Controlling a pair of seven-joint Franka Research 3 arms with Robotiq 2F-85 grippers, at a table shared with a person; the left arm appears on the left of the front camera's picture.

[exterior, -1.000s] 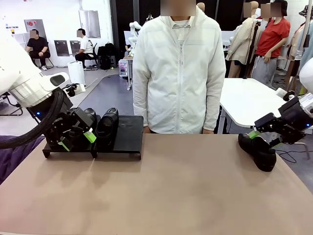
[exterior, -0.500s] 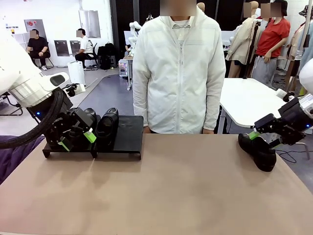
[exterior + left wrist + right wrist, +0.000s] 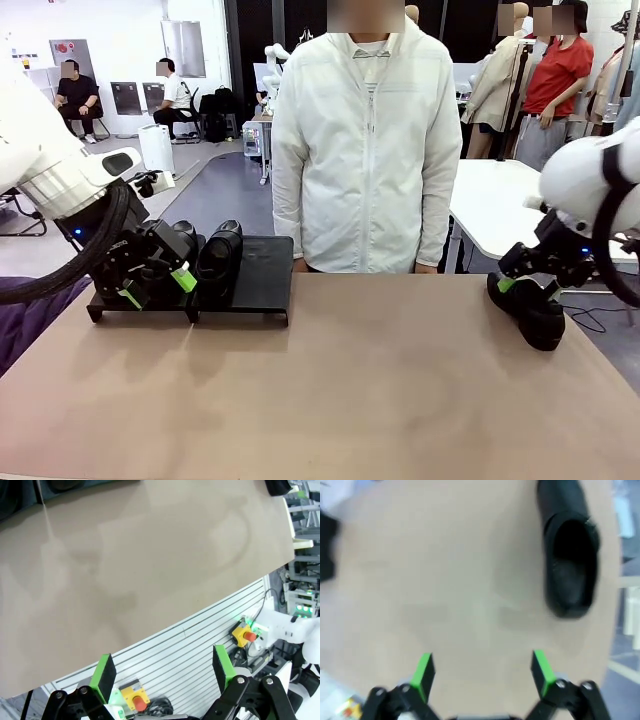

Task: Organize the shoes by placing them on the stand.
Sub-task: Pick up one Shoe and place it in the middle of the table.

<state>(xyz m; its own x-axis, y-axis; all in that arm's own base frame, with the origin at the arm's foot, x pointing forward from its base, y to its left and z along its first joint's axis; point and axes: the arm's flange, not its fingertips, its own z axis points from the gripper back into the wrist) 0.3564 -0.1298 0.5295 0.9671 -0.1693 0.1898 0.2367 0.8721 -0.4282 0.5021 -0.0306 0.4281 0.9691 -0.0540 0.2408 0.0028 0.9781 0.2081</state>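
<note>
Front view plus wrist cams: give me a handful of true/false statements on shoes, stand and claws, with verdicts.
1. Shoes already sit on the stand. True: black loafers rest on it.
2. The stand's right panel is full. False: part of that panel is bare.
3. One shoe lies on the table near its right edge. True.
4. The right claw is shut on that shoe. False: its jaws stand open with nothing between them, and the shoe lies apart on the tabletop.
5. The left claw is open and empty. True.
6. The person is handing a shoe across. False: the person stands at the far side, with no shoe in view in either hand.
</note>
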